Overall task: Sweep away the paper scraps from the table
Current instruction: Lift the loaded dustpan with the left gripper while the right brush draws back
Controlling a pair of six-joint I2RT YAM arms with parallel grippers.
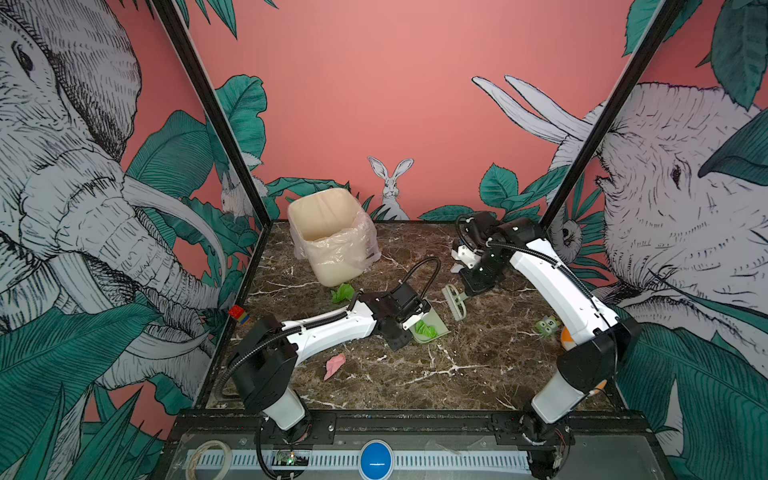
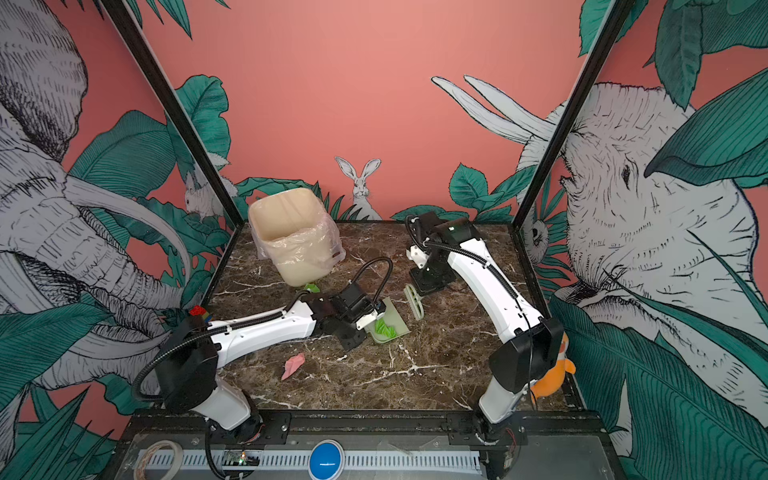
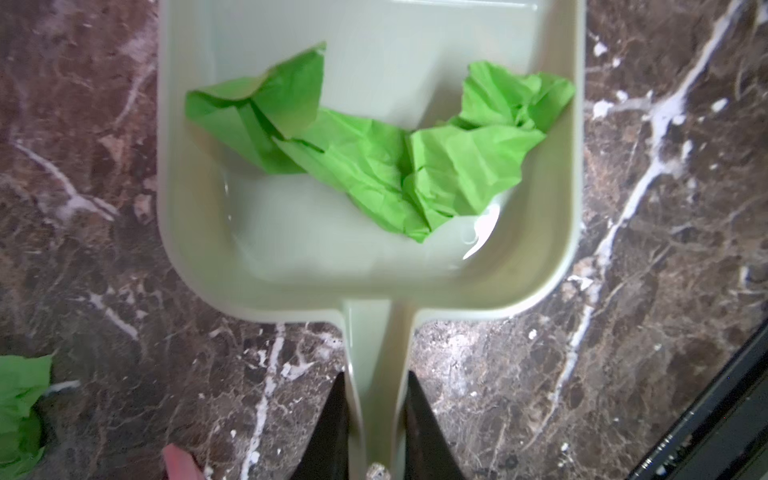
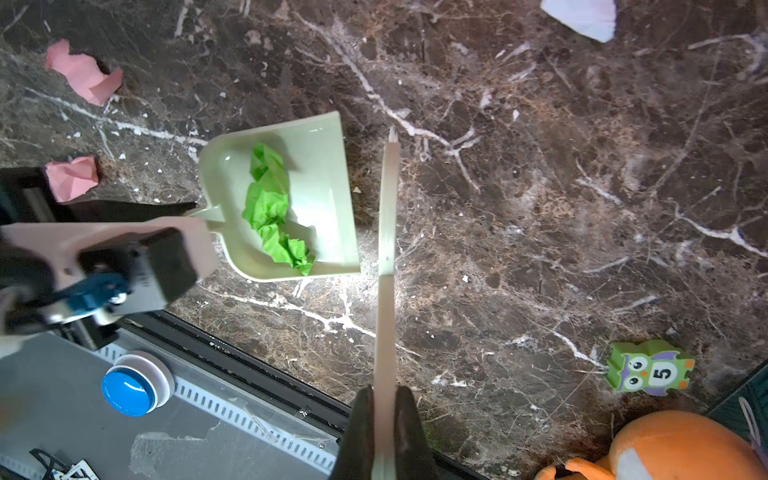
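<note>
While both arms reach in over the table, the job looks only partly done. Toward the back stands the lined bin. Left of centre, the left claw is clamped narrow on the handle of the dustpan, whose open lip faces the right arm. The right claw is pinched tight on the brush, whose long axis runs along that lip, just beside it. One green scrap lies in the pan. The others lie on the pan's handle side: a second green scrap by the bin and two pink scraps near the left arm. A white scrap lies beyond the brush, nearer the right arm. I'd judge the pan must turn, or the brush reach round it.
</note>
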